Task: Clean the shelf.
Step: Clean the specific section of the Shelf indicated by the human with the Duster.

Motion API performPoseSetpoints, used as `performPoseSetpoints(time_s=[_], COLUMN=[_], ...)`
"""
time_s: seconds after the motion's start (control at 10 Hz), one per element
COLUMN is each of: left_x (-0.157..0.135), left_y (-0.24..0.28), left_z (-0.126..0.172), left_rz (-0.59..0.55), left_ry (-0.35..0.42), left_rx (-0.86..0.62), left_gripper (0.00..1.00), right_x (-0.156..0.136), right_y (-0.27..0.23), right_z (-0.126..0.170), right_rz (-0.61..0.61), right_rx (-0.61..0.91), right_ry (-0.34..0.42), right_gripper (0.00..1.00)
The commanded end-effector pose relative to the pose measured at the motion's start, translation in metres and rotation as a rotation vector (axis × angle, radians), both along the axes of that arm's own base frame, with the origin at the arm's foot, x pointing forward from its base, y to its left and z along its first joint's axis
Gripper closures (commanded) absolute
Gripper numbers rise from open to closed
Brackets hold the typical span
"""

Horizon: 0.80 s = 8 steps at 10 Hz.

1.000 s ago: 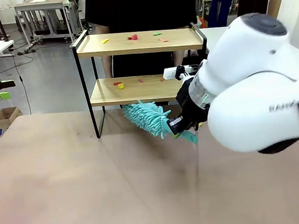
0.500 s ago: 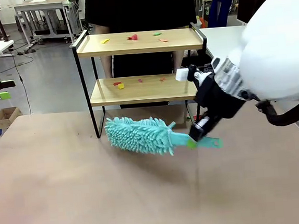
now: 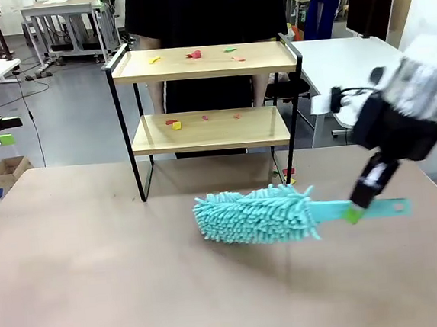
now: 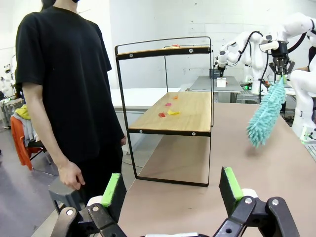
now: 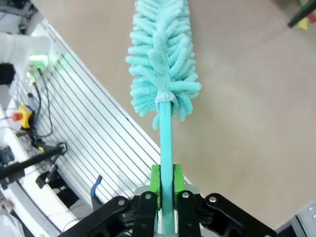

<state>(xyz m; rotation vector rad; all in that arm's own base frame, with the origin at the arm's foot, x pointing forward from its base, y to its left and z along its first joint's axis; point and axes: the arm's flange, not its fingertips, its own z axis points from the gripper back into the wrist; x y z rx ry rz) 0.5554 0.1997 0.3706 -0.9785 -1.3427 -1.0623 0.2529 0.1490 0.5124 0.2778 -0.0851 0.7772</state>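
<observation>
Item one, the shelf: a two-tier rack of light wooden boards in a thin black frame, standing upright at the far middle of the tabletop. I count four paper scraps on its top board, yellow at the left, red in the middle, green and a pale orange one towards the right. The lower board carries more scraps, a red and a yellow one close together at the left and two small red bits further right. Item two, the teal duster: its fluffy head lies level and low over the tabletop, nearer to me than the shelf and in front of its right legs; I cannot tell whether it touches the surface. Item three, the right end effector: clamped tight on the duster's flat handle, green pads pressing both sides in the right wrist view, to the right of the shelf, nearer than it and well apart from it. Item four, the left end effector: spread fully wide with nothing between its fingers, facing the shelf's end from well off to the left. Item five, a person in a black top standing at the far side, just behind the shelf.
</observation>
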Motion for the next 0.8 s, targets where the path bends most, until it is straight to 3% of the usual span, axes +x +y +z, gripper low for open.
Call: performPoseSetpoints(time_s=[0.0, 0.3, 0.6, 0.7], left_x=[-0.002, -0.002, -0.002, -0.002], left_y=[0.0, 0.0, 0.0, 0.0], left_z=[0.003, 0.003, 0.003, 0.003], left_rz=[0.001, 0.001, 0.001, 0.001], left_ry=[-0.005, -0.005, -0.005, -0.005], left_rx=[-0.001, -0.001, -0.001, -0.001], left_gripper=[0.0, 0.0, 0.0, 0.0], right_x=[-0.01, -0.026, -0.023, -0.028], right_y=[-0.043, -0.093, -0.093, -0.095], right_z=[0.012, 0.029, 0.021, 0.029], right_rz=[0.047, 0.048, 0.082, 0.023], right_rx=[0.028, 0.063, 0.057, 0.063], right_ry=[-0.008, -0.003, -0.009, 0.005], right_gripper=[0.87, 0.87, 0.87, 0.87])
